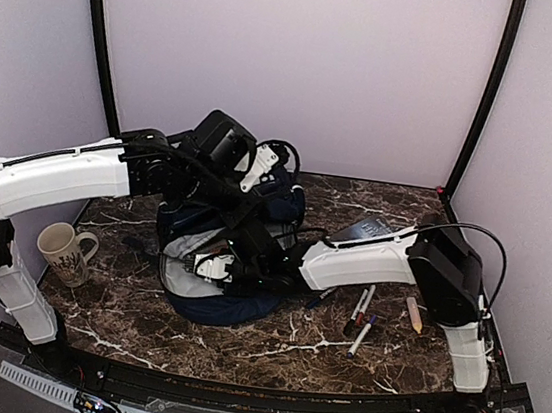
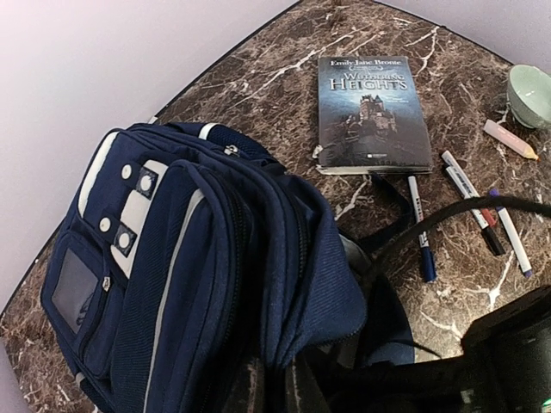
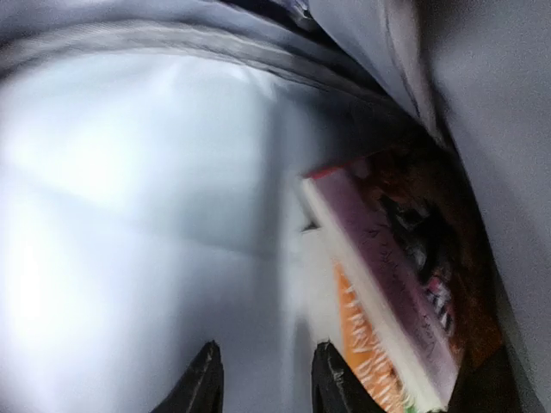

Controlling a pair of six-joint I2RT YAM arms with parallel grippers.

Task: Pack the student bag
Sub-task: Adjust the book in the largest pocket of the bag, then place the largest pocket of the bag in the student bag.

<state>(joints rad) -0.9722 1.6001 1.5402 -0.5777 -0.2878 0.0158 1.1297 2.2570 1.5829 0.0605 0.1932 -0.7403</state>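
**Reaching into the student bag on a marbled table**

The table [image 1: 268, 352] is dark brown marble-pattern with white veins, closed in by pale lilac walls [image 1: 294, 58] and black corner posts [image 1: 101, 34]. The student bag [image 1: 233, 310] sits left of centre. The right gripper [image 3: 267, 387] is inside it, fingers slightly parted and holding nothing, near a red-and-orange book [image 3: 387, 301]. The left gripper [image 1: 258, 172] is at the bag's top, and I cannot tell its grip. A mug [image 1: 67, 251] stands to the bag's left. A dark-blue paperback [image 2: 374, 112] and pens [image 2: 422, 232] lie to its right.
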